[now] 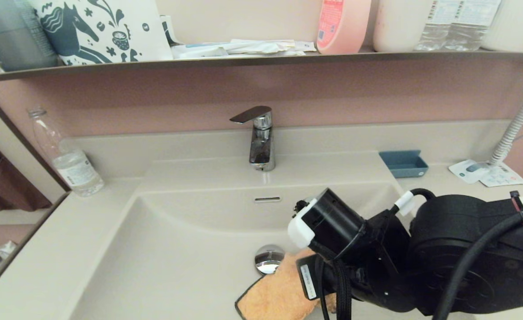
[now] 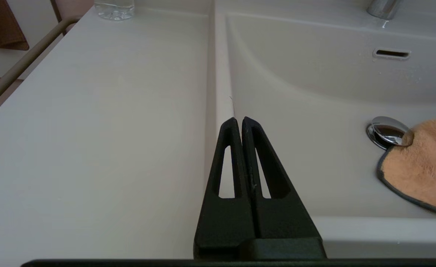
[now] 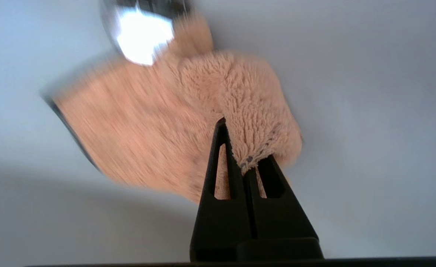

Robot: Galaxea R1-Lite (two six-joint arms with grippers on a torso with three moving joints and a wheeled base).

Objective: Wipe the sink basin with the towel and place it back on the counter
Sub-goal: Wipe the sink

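Observation:
The orange-peach towel (image 1: pixel 272 298) lies spread on the floor of the beige sink basin (image 1: pixel 168 258), its far corner touching the chrome drain plug (image 1: pixel 269 259). My right gripper (image 3: pixel 240 148) reaches down into the basin and is shut on a bunched fold of the towel (image 3: pixel 247 111); in the head view its fingers are hidden behind the black wrist. The towel (image 2: pixel 423 163) and plug (image 2: pixel 386 131) also show in the left wrist view. My left gripper (image 2: pixel 239 122) is shut and empty, parked over the basin's left rim beside the counter (image 2: pixel 92 129).
A chrome faucet (image 1: pixel 259 138) stands behind the basin above the overflow slot (image 1: pixel 267 199). A clear water bottle (image 1: pixel 68 160) is at the counter's back left, a blue soap dish (image 1: pixel 404 163) and papers at the back right. A shelf (image 1: pixel 261 60) with bottles runs above.

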